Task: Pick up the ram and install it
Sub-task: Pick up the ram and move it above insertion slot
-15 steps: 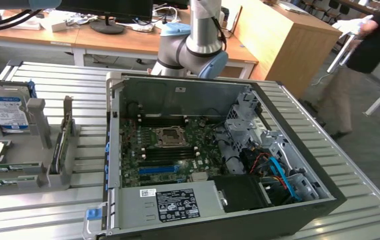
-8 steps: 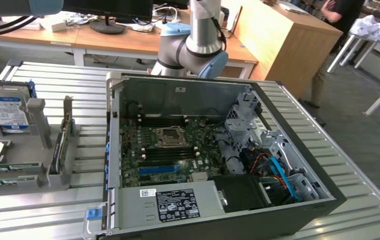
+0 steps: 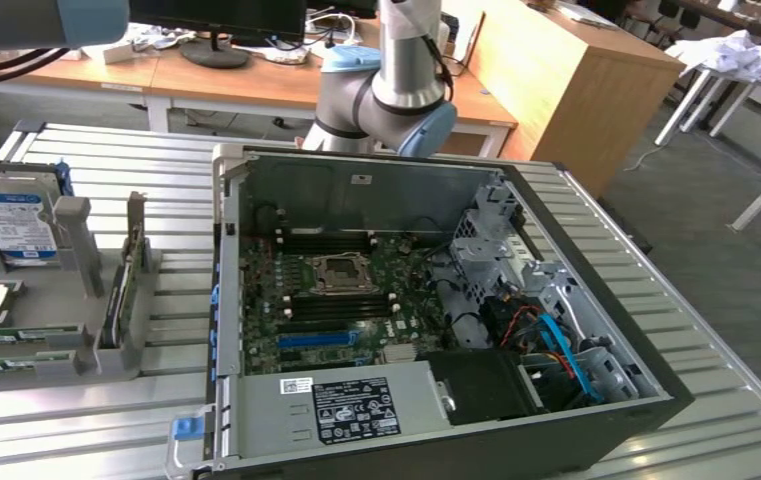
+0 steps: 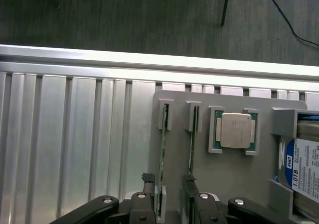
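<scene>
Wrist view looks down on the grey holder (image 4: 234, 169) sitting on the ribbed metal surface (image 4: 75, 149). The ram (image 4: 162, 149) stands on edge in its slot there, a second stick (image 4: 192, 134) beside it, then the processor chip (image 4: 235, 130) and the hard drive (image 4: 304, 164). The gripper (image 4: 167, 194) hangs over one end of the holder with its jaws spread. The ram runs between them, and neither side visibly presses on it, so I judge it is not yet gripped.

At the exterior view's left edge the same holder appears. The open computer case (image 3: 227, 300) fills the middle of that frame, well apart from the holder. On its motherboard (image 3: 300, 330) the long slots beside the socket look empty, though they are too small to be sure. By this showing, neither the pickup nor the install is done.
</scene>
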